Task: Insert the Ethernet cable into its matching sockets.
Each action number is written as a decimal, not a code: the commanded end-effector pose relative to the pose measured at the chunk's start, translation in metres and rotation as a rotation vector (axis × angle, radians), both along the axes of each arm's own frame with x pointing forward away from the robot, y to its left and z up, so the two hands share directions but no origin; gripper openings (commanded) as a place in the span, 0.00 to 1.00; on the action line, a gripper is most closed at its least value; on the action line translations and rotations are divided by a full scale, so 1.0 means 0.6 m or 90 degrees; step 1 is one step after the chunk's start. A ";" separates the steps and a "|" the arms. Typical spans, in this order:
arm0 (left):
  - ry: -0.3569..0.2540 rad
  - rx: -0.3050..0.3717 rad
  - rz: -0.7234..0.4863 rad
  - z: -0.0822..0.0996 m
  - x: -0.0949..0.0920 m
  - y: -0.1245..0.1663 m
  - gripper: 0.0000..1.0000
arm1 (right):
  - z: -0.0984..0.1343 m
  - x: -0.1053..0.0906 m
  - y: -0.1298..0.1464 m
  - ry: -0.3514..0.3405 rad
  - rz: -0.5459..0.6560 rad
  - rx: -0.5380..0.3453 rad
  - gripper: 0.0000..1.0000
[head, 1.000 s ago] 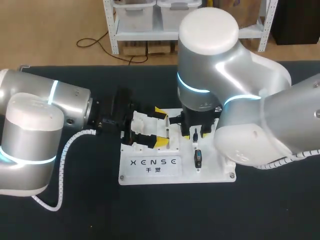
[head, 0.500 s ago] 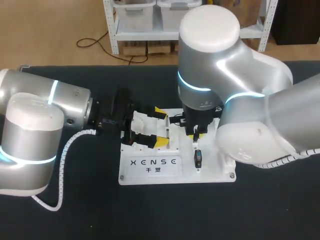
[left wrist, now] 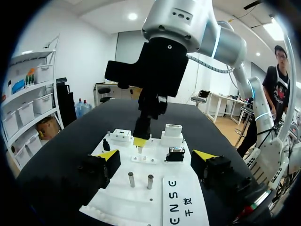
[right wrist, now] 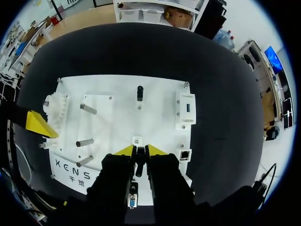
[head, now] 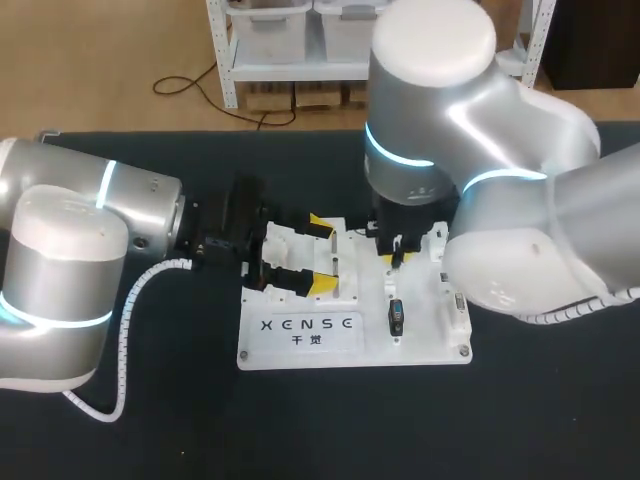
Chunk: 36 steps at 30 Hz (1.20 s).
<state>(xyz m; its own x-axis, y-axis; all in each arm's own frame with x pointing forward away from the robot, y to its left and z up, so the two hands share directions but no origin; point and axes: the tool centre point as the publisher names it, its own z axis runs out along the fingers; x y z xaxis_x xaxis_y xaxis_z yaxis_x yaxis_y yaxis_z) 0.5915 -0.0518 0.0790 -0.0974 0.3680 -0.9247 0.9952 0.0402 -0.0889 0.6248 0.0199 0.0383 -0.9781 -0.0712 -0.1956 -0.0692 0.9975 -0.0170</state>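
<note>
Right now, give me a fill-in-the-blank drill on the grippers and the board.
1. The left gripper is ___, one finger on each side of the board's near end.
2. The right gripper is ___ on a plug.
3. The board is ___ in colour.
4. Both grippers' fingertips are ___.

Missing words: open; shut; white; yellow.

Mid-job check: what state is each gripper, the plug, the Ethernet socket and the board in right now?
Left gripper: open, one finger on each side of the board's end.
Right gripper: shut on Ethernet plug.
Ethernet plug: held over the board, not in its socket.
Ethernet socket: empty.
Board: flat on table.
</note>
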 end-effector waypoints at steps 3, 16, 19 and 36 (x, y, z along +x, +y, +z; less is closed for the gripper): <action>-0.002 -0.004 0.001 -0.002 -0.001 0.001 1.00 | 0.018 -0.013 -0.028 -0.005 -0.019 0.004 0.00; -0.002 -0.004 0.001 -0.002 -0.001 0.001 1.00 | 0.004 -0.030 -0.095 0.005 -0.059 -0.022 0.00; -0.002 -0.004 0.001 -0.002 -0.001 0.001 1.00 | 0.001 -0.032 -0.104 0.004 -0.061 -0.026 0.00; -0.002 -0.004 0.001 -0.002 -0.001 0.001 1.00 | -0.005 -0.022 -0.121 -0.002 -0.059 -0.029 0.00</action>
